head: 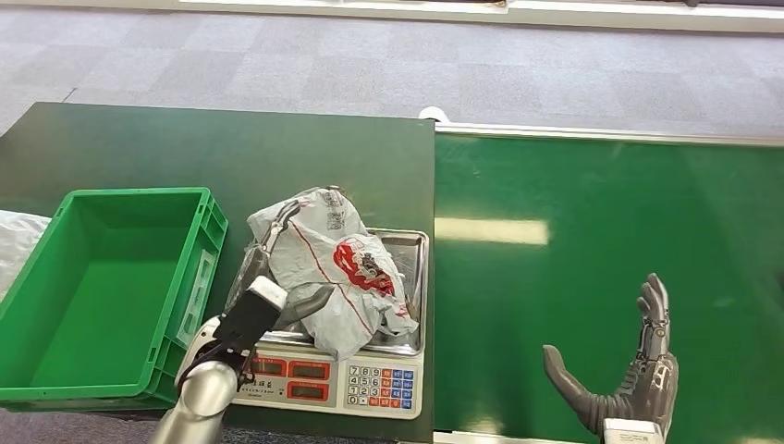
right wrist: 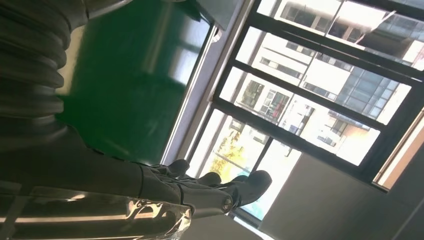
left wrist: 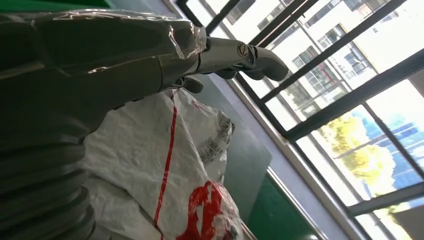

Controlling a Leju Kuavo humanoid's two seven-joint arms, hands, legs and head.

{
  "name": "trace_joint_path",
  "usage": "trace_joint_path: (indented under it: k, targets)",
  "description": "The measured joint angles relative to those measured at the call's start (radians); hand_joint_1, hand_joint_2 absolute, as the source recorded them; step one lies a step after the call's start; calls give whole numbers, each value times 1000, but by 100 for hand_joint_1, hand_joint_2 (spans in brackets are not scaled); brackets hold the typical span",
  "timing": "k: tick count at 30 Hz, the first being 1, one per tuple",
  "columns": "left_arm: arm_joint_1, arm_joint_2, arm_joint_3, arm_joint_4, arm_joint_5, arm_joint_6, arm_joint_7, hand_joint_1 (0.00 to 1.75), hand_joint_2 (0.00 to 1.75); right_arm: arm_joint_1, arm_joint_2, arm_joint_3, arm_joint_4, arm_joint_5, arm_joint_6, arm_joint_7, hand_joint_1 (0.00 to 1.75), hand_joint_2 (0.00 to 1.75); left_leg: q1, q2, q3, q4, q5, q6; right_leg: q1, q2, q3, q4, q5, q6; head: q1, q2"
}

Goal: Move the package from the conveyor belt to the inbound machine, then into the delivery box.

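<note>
You have the package (head: 337,268), a crumpled grey-white plastic mailer with a red logo, a thin red line and a printed label, lying on the steel pan of the inbound machine (head: 370,375), a scale with red displays and a keypad, at lower centre. The green conveyor belt (head: 601,231) fills the right half. The green delivery box (head: 189,268) stands at lower left, just beside the scale.

left hand (head: 277,301) reaches forward from its silver arm, fingers spread and extended. right hand (head: 629,379) is raised, palm open, fingers straight and close together.
</note>
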Motion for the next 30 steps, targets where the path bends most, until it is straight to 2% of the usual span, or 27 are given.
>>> trace_joint_path:
  k: [5,7,9,12,14,17,18,21,22,25,30]
  targets:
    - [-127,0,-45,101,-342,104,163,0,175,-56,2,46,14,12,32,17,0,175,0,0,0,0,1,0,0,0,0,0,2,0,0,0]
    - [-173,-3,-60,143,-451,114,224,0,175,-77,2,58,22,13,42,24,0,175,0,0,0,0,1,0,0,0,0,0,2,0,0,0]
    - [-212,-7,-74,186,-523,85,271,0,175,-94,2,66,31,14,48,26,0,175,0,0,0,0,1,0,0,0,0,0,2,0,0,0]
    - [-254,-14,-90,246,-563,36,295,0,175,-110,2,75,43,16,51,26,0,175,0,0,0,0,1,0,0,0,-1,0,2,0,0,0]
    - [-272,-18,-97,280,-555,-1,286,0,175,-115,2,78,51,16,52,26,0,175,0,0,-1,0,1,0,0,0,-1,0,2,0,0,0]
    - [-290,-23,-106,329,-499,-107,250,1,175,-121,1,81,59,15,53,24,0,175,0,0,-1,0,1,0,0,0,-1,0,2,0,0,0]
    - [-294,-25,-109,346,-479,-140,238,7,175,-124,1,81,63,13,54,23,0,175,0,0,-1,0,1,0,0,0,-2,0,2,0,0,0]
    - [-321,-28,-120,412,-421,-231,198,103,175,-137,-1,81,80,7,55,21,0,175,0,0,-1,0,1,0,0,0,-1,0,2,0,0,0]
    - [-334,-28,-125,439,-394,-269,176,130,175,-144,-2,82,88,3,54,21,0,175,0,0,-1,0,1,0,0,0,-1,0,2,0,0,0]
    - [-378,-28,-144,520,-322,-364,115,131,175,-164,-5,84,115,-9,40,21,0,175,0,0,0,0,1,0,0,0,0,0,2,0,0,0]
    - [-436,-27,-165,608,-300,-385,95,132,175,-180,-12,88,146,-15,31,21,0,175,0,-1,1,0,1,0,0,0,2,0,2,0,0,0]
